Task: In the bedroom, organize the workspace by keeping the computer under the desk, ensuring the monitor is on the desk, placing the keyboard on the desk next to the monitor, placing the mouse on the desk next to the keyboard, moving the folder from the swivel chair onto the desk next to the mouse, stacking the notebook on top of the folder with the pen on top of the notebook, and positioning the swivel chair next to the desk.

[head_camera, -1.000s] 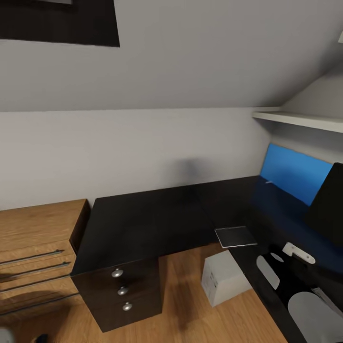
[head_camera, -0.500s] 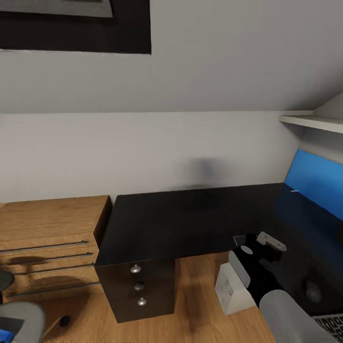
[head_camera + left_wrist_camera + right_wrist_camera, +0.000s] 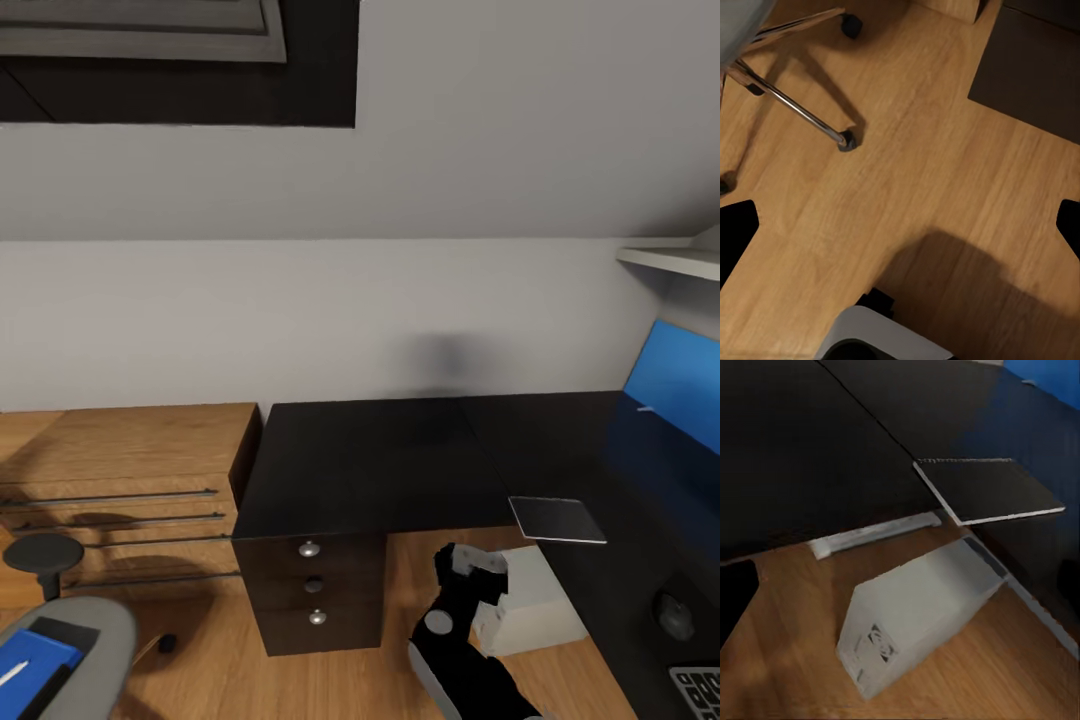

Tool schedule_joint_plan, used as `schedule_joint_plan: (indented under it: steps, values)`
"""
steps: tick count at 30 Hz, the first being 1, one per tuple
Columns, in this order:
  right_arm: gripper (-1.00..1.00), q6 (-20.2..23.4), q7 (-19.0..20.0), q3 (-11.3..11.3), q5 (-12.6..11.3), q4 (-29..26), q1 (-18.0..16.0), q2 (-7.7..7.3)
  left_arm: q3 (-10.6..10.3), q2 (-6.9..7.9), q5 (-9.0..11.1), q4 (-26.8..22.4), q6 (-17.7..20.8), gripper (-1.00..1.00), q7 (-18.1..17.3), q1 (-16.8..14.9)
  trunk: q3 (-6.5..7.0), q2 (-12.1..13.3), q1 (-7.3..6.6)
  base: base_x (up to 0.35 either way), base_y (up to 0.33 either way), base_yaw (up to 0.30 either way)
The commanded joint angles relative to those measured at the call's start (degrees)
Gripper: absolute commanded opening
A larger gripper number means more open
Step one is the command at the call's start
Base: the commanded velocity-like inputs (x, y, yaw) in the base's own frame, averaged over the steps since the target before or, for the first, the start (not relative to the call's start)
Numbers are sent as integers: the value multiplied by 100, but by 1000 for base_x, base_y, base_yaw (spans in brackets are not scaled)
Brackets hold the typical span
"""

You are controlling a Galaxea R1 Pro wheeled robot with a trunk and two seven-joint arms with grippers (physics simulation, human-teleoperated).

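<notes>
- Our head camera has swung left since the earlier frames: the desk (image 3: 400,460) and its black drawer unit (image 3: 315,592) have slid toward the centre of the frame, and the blue wall panel (image 3: 682,395) has retreated to the right edge. That is the view turning, not the furniture moving.
- The turn has brought the swivel chair (image 3: 60,650) into the lower left corner, with the folder (image 3: 30,660) lying on its seat and what we take to be the pen (image 3: 12,674) as a thin white line on it.
- Our right gripper (image 3: 470,565) has dropped to the lower centre, in front of the computer (image 3: 530,605), which sits on the floor under the desk edge.
- We judge this as a turn toward the chair to fetch the folder; nothing is carried yet.
- The notebook (image 3: 556,519) lies on the desk at centre right, overhanging its edge above the computer.
- The mouse (image 3: 676,616) is a dark oval at the right edge, hard to separate from the glossy top; the keyboard (image 3: 700,690) is cut off in the lower right corner.
- In the right wrist view the fingers stand wide apart with only the computer (image 3: 915,615) far between them.
- In the left wrist view the fingers are likewise spread wide over bare floor (image 3: 930,172), near the chair's chrome base (image 3: 795,112).
- The folder is clipped by the frame, so we cannot tell how it sits on the seat.
</notes>
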Motion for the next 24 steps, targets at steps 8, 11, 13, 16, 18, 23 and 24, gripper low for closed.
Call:
schedule_joint_plan:
  steps: [8,11,13,16,18,23,24]
  values:
    - [100,-14,317,322,64,70,243,105,42,-139,-79,-31,-82,100,58,-25,118,275,-153,-2,0,1]
    - [100,51,220,327,121,-26,292,81,44,-122,-102,-128,-71,100,155,-25,172,395,-219,0,0,0]
    - [100,62,156,328,125,-91,313,70,44,-117,-112,-192,-68,100,185,-25,208,475,-263,0,0,0]
    - [100,69,60,329,127,-184,326,64,45,-113,-118,-253,-66,100,198,-25,262,596,-329,0,0,0]
    - [100,72,25,330,125,-182,333,62,45,-112,-120,-260,-65,100,202,-25,298,676,-372,0,0,0]
    - [100,66,42,355,123,-160,371,65,45,-111,-123,-263,-64,100,206,-25,387,876,-482,0,0,0]
    - [100,66,47,372,123,-156,379,71,47,-106,-123,-264,-64,100,207,-25,405,917,-504,0,0,0]
